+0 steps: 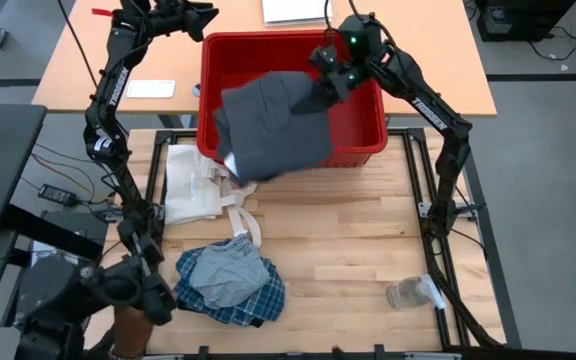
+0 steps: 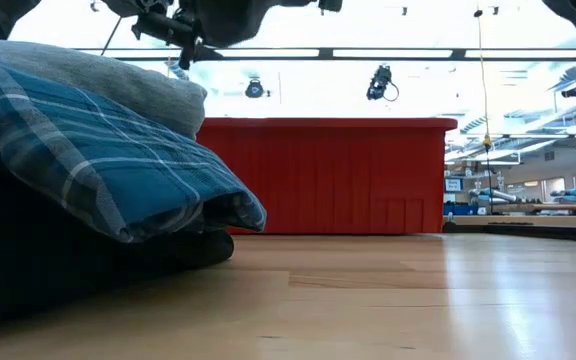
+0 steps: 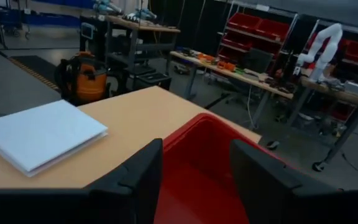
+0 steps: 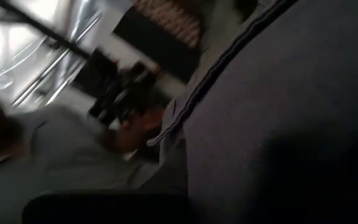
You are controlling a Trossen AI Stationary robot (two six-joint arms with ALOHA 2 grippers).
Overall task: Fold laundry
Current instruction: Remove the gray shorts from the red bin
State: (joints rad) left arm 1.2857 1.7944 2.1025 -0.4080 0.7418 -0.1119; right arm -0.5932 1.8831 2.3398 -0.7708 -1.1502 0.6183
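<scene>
At the far left of the table, the left gripper (image 1: 206,14) hangs above the far rim of the red plastic bin (image 1: 368,138), its two dark fingers (image 3: 138,180) parted with nothing between them; from its own wrist camera the smooth red wall shows through the gap, and a flat white pad (image 3: 39,134) lies on the tan desk beyond. Nearer on the left, a cream canvas tote bag (image 1: 193,185) lies flat on the pale wooden slats, its long straps trailing toward the plaid shirt (image 1: 230,285). That shirt is a soft, folded bundle of blue-and-white checks at the near left-centre, a separate folded grey garment on top; from table height it bulges in thick rounded folds. Further right, the dark grey garment (image 1: 273,125) hangs in a broad limp sheet in the air above the bin. The right gripper (image 1: 330,88) is clamped shut on the right edge of this garment, above the middle of the bin; a stitched hem runs past its wrist camera. At the near right corner lies a clear plastic bottle (image 1: 413,292).
</scene>
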